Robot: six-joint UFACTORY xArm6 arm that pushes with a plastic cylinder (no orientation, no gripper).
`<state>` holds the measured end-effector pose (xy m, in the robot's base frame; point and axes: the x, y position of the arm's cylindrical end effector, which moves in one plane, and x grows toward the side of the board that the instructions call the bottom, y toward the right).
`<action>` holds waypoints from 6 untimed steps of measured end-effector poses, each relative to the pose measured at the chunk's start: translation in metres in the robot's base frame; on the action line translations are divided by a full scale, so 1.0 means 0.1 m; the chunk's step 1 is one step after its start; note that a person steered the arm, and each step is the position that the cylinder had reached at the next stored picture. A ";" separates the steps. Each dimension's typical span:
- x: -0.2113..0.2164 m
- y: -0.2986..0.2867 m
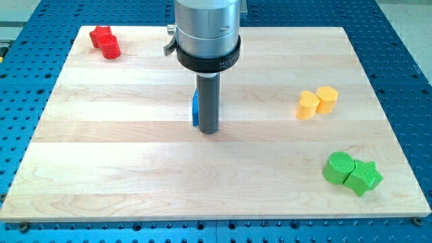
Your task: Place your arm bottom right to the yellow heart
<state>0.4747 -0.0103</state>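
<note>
two red blocks (105,41), two yellow (317,102), two green (351,173), one blue block (195,110) mostly hidden. no pincer; my tip (210,131) touches the blue, well left of the yellow heart (308,106). pale wooden desk (135,162), blue perforated surround (405,40).

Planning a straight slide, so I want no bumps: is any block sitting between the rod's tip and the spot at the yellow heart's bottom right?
Nothing visible: bare board lies between my tip and the yellow heart. The blue block touches the rod's left; the green blocks sit lower right.
</note>
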 end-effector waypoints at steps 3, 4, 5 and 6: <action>0.25 0.11; 0.37 0.11; 0.34 0.17; 0.13 0.41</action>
